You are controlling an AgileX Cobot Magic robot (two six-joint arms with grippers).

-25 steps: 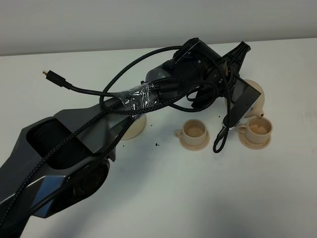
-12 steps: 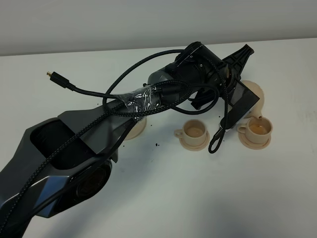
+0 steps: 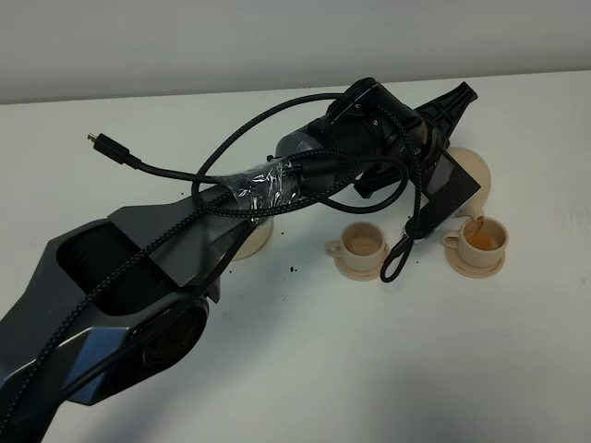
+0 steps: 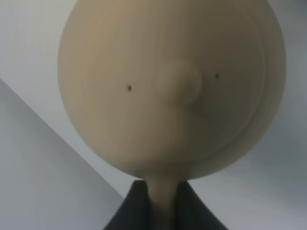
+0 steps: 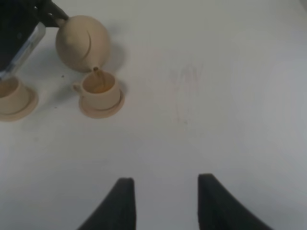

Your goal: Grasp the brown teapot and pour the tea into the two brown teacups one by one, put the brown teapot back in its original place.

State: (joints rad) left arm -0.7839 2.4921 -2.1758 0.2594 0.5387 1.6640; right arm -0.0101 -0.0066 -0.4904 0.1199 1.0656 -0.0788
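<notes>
From the left wrist, the left gripper (image 4: 162, 194) is clamped on the loop handle (image 4: 163, 199) of the brown teapot (image 4: 144, 105). Its two dark fingers press the handle from either side, and the pot's round belly fills the view just beyond them. The lid knob (image 4: 178, 84) faces the camera, which shows the pot is tipped well over. No cups appear in this view. The high exterior view shows the left arm (image 3: 166, 249) reaching from the left side across the white table (image 3: 369, 369) past its middle. Its wrist hides most of the teapot, leaving only part of the belly in sight. The spout hangs just above the right teacup (image 3: 484, 242), and a thin amber stream of tea (image 3: 480, 221) falls into the cup, which stands on its small saucer. The left teacup (image 3: 362, 245) stands on its own saucer, near but apart. Only this view shows the large saucer (image 3: 254, 240), half covered by the arm, well away from the pot. It also shows a braided cable (image 3: 240, 138) bound with clear tape (image 3: 263, 185), its loose plug (image 3: 90, 138) hanging free, and a few black specks (image 3: 294, 269) on the table. From the right wrist, the right gripper (image 5: 165, 191) hovers over bare table with its fingers spread apart and nothing between them. It is well away from the teapot, the pouring spout and the cup being filled, and the left teacup sits at the picture's edge.
</notes>
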